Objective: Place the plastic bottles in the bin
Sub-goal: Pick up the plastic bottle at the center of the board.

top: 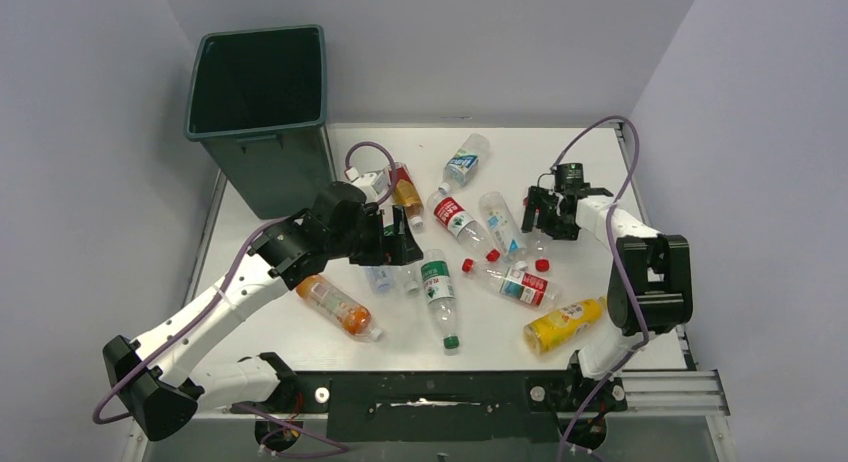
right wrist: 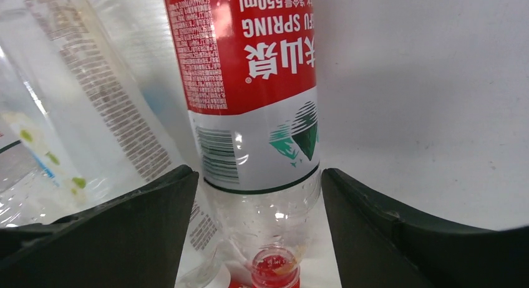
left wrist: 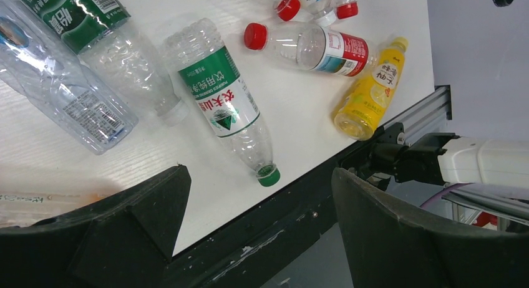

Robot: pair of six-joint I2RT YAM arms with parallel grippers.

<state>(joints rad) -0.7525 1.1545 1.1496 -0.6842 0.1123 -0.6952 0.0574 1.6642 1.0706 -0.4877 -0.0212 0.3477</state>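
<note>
White desk [top: 585, 152] between grey walls carries your scattered plastic bottles. Closest to the front edge lie the yellow bottle [top: 565, 324] on your right and the orange bottle [top: 335, 304] on your left. The green-labelled bottle [top: 438, 287] lies between them with its green cap pointing at the near edge. Just behind it your left claw [left wrist: 260, 176] hangs above the clear bottles, spread wide and holding nothing. Further back on the right, your right claw [right wrist: 260, 176] straddles the red-labelled bottle [right wrist: 249, 82]. Its fingers [right wrist: 143, 232] sit close against both sides of the bottle, but you cannot tell whether they pinch it. At the far left corner the dark green bin [top: 270, 177] stands upright, well apart from that bottle.
</note>
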